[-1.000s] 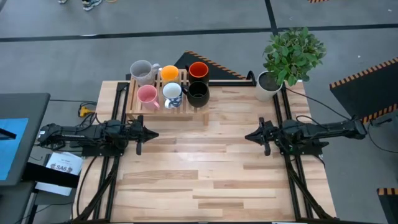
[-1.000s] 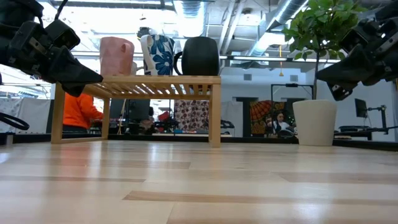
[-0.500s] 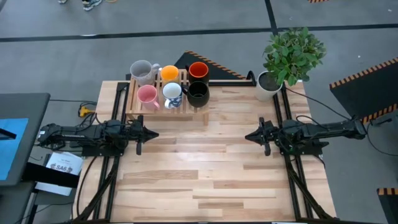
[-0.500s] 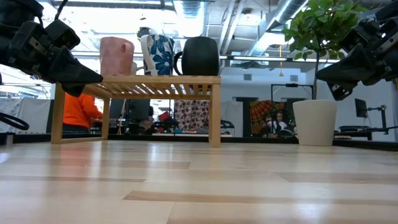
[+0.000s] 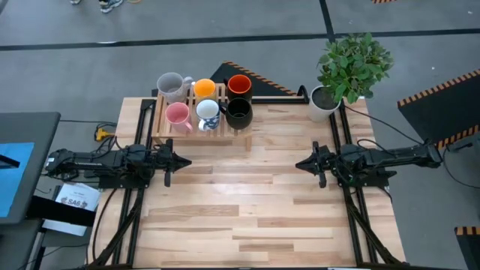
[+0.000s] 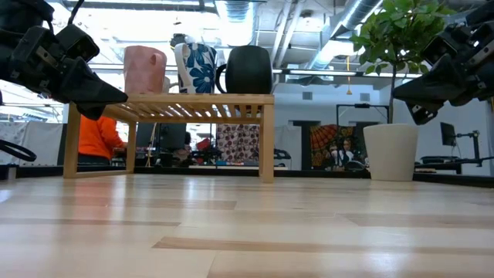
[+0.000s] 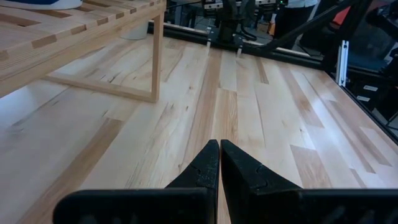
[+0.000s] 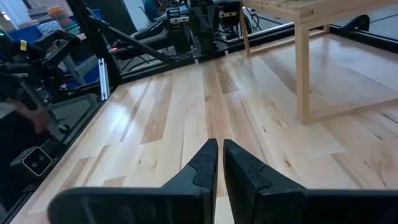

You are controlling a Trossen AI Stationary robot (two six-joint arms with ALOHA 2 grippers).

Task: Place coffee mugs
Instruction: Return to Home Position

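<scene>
Six mugs stand upright on a small slatted wooden rack (image 5: 201, 129) at the table's far left: grey (image 5: 170, 85), orange (image 5: 204, 89) and red-inside (image 5: 239, 84) in the far row, pink (image 5: 178, 115), white with blue flowers (image 5: 208, 112) and black (image 5: 238, 111) in the near row. In the low view the pink (image 6: 145, 69), flowered (image 6: 196, 68) and black (image 6: 248, 69) mugs show on the rack top. My left gripper (image 5: 186, 161) hovers shut at the table's left side, near the rack's near edge. My right gripper (image 5: 299, 163) hovers shut at the right side.
A white pot (image 5: 323, 103) with a green plant stands at the table's far right corner. The bare wooden tabletop (image 5: 247, 202) stretches between the two arms and toward the near edge. People sit in the room beyond the table's far edge.
</scene>
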